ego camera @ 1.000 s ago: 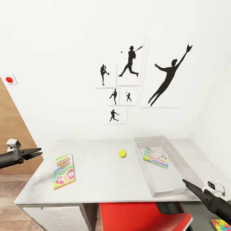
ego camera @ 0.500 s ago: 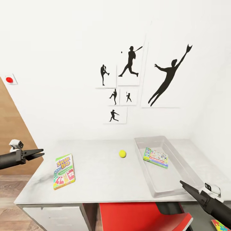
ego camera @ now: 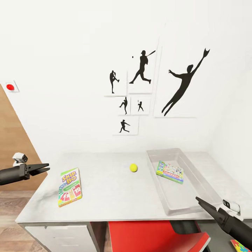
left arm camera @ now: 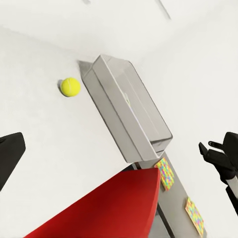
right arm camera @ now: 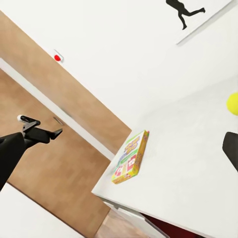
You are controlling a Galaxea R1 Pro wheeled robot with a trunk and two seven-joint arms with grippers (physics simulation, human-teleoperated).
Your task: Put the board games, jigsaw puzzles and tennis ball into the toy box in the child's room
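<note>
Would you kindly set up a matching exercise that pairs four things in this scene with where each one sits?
Things:
1. SKIP-BO box
2. tennis ball
3. board game
4. red chair

Places:
A. inside the toy box
B. tucked under the table
C. flat on the table's left part
D. on the table, just left of the toy box

Pairs: 1-C, 2-D, 3-A, 4-B

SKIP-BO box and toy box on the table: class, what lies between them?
In the head view, between the SKIP-BO box and the toy box lies the tennis ball, on otherwise bare table.
</note>
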